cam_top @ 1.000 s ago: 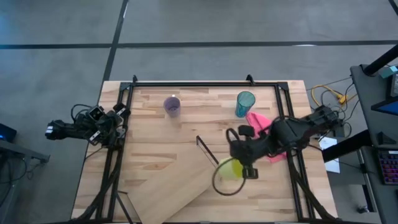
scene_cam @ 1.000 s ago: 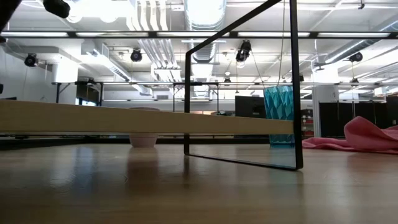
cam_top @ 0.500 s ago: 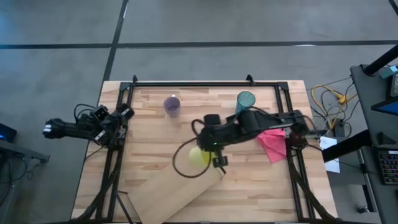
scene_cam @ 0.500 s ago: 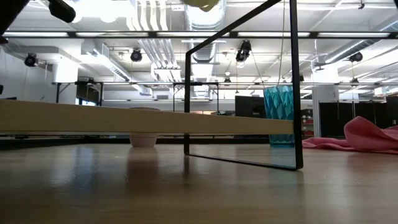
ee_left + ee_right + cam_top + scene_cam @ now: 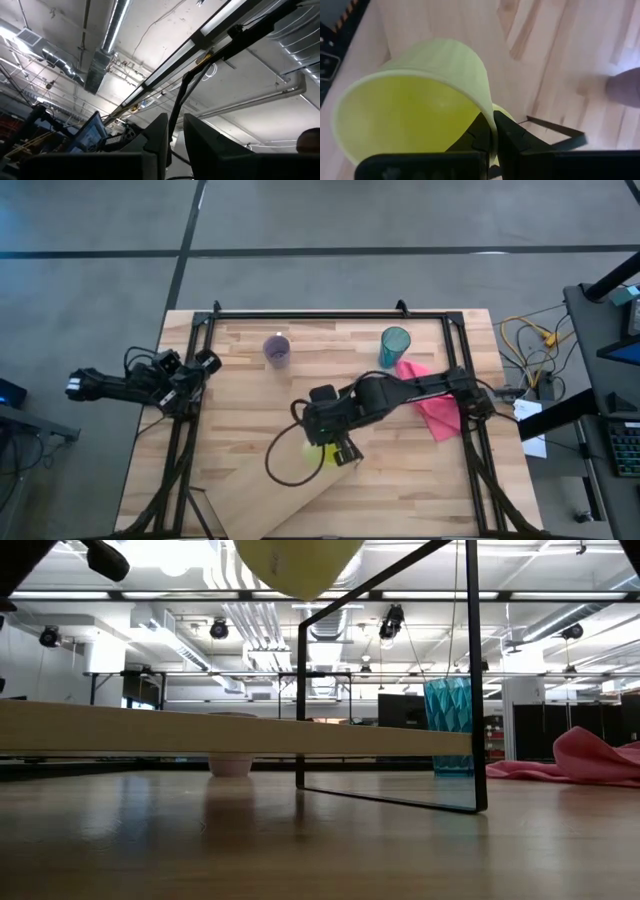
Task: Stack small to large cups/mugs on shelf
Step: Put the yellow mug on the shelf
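Note:
The small yellow mug point(image 5: 415, 100) hangs in my right gripper point(image 5: 492, 135), which is shut on it above the light-wood shelf board point(image 5: 300, 490). In the low view the mug's bottom point(image 5: 298, 565) shows high over the board point(image 5: 200, 738), beside its dark frame upright point(image 5: 390, 690). The purple cup point(image 5: 277, 350) and the teal tumbler point(image 5: 394, 345) stand on their bases near the table's far edge. My left gripper point(image 5: 175, 142) waits over the table's left edge, pointing up, its fingers a narrow gap apart. My right gripper pinches the yellow mug's wall at the rim point(image 5: 487, 117), one finger point(image 5: 477, 140) inside the mug and the other point(image 5: 515, 140) outside. It comes slanting from above. The mug is lifted clear over the shelf board, tilted, with its mouth toward the wrist camera.
A pink cloth point(image 5: 435, 408) lies by the table's right side, near the teal tumbler. The shelf board runs slantwise from the table's near left toward the middle. A black frame point(image 5: 300, 315) runs round the tabletop. Bare wood lies between the board and the cups.
My right gripper has carried the yellow mug from the table's right half toward the left, to above the shelf board's upright end, and has come down: the mug's bottom now shows at the top of the low view. The other cups have not moved.

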`<state>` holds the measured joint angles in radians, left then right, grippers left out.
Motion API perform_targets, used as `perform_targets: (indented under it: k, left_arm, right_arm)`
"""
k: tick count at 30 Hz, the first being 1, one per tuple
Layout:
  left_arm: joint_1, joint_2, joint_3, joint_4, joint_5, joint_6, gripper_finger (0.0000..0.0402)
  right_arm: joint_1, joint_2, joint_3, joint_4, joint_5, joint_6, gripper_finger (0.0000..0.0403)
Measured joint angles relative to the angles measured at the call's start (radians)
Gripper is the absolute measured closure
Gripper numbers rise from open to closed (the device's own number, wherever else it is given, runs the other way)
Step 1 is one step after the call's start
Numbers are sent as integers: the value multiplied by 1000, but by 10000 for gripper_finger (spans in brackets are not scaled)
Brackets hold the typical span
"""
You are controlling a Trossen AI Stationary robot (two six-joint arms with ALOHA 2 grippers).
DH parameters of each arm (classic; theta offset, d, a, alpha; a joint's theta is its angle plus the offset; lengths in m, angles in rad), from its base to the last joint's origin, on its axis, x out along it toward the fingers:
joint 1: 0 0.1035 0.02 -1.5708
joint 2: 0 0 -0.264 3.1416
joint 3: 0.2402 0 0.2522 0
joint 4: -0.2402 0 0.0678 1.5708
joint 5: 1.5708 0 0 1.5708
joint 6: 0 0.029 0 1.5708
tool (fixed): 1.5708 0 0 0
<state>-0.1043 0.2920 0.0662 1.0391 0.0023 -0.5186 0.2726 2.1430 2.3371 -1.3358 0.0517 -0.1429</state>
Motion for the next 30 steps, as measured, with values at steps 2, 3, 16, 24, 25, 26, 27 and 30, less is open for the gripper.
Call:
perform_targets:
  k: [2,3,16,24,25,26,27,30]
  left_arm:
    - [0,6,0,-1,-12,0,354]
    - [0,10,1,-3,-13,-1,354]
    - [0,91,5,-1,-12,-2,354]
    - [0,120,5,-1,-12,-2,354]
    - [0,120,5,-1,-12,-2,354]
    - [0,120,5,-1,-12,-2,354]
    - [0,120,5,-1,-12,-2,354]
    - [0,117,5,-1,-12,-2,354]
  right_arm:
    - [1,22,0,-15,-2,0,394]
    - [0,35,-1,-19,-2,0,394]
    - [-6,150,-2,-10,1,23,394]
    - [-10,181,-2,-11,0,45,372]
    - [-10,180,-2,-9,1,41,369]
    - [-10,180,-2,-8,1,38,366]
    - [-11,180,-2,-9,1,38,363]
    - [-12,180,-2,-8,1,38,356]
